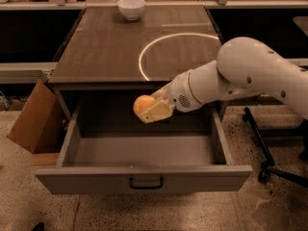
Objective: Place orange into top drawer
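the orange (pixel 142 103) sits just left of the middle of the frame, held in the air above the open top drawer (pixel 202 177) and not touching its floor. it hangs in front of the dark gap under the table edge, over the back part of the drawer's inside, a little left of the drawer's centre line. the gripper (pixel 147 110) is clamped on the orange; one pale beige finger (pixel 158 112) runs under and along its lower right side, and the other finger is hidden behind the fruit.

the white arm (pixel 250 76) comes in from the right edge of the frame and slopes down and left to the gripper, crossing the right front corner of the table.

the drawer is pulled far out toward the bottom of the frame. its grey floor shows bare, and the small dark handle (pixel 146 182) sits at the centre of the flat front.

above it lies the dark tabletop (pixel 101 47), with a bright ring of light (pixel 144 57) on its right half. a white bowl (pixel 131 7) stands near the far edge, in the upper middle of the frame, well apart from the orange.

a cardboard box (pixel 30 119) leans at the left of the drawer. the dark legs and wheels of a chair base (pixel 264 155) show at the lower right, on the speckled floor (pixel 19 201).
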`<state>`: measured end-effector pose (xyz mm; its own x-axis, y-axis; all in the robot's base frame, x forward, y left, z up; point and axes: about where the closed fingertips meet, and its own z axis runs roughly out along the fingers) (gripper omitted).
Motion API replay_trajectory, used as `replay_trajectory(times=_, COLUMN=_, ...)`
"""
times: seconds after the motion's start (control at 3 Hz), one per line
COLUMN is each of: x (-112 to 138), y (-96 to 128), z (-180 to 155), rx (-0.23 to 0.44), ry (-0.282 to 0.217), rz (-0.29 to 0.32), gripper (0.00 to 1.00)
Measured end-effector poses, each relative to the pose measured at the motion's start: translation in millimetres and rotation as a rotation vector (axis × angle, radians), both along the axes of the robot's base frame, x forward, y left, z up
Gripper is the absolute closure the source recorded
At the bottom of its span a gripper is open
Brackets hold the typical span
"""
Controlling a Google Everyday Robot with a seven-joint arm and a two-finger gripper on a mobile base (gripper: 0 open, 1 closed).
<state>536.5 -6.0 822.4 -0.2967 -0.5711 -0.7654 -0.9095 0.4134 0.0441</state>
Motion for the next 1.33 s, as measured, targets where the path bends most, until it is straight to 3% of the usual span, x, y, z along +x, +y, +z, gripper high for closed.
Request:
replay_trajectory(times=0.33, x=4, y=-1, z=-27, rx=-0.014, ry=0.043, rz=-0.014, gripper=1.00)
replay_trajectory(times=0.67, x=16, y=-3, z=-75, rx=-0.031, ry=0.110, rz=-0.047, gripper=1.00)
replay_trajectory(times=1.33, x=40, y=4, z=-150, rx=-0.054, ry=0.199, rz=-0.098, gripper=1.00)
